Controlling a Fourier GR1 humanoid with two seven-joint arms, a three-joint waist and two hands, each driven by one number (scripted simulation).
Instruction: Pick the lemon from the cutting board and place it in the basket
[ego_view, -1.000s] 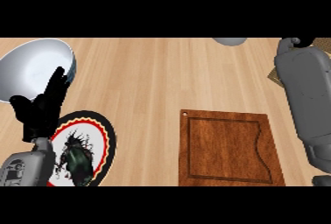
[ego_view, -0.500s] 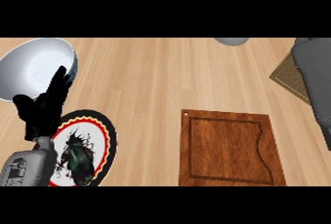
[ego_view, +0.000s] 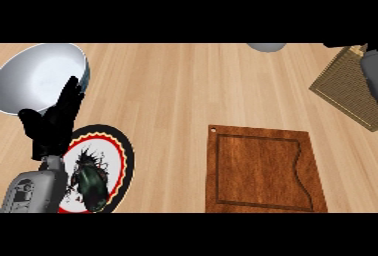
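The wooden cutting board (ego_view: 262, 170) lies at the lower right with nothing on it. No lemon shows anywhere. A corner of the woven basket (ego_view: 345, 90) reaches in from the right edge. Above it, at the top right, only a dark sliver of my right hand (ego_view: 341, 45) and a bit of grey forearm (ego_view: 370, 62) show. That hand's grip is hidden. My left hand (ego_view: 53, 122) rests open at the left, fingers up, holding nothing.
A large grey bowl (ego_view: 40, 75) sits at the upper left behind my left hand. Under my left forearm lies a patterned plate (ego_view: 122, 150) with a red and black rim. A small grey round object (ego_view: 266, 46) peeks in at the top edge.
My right arm has swung up and to the right, almost out of view, uncovering the basket's corner. The left hand has stayed still.
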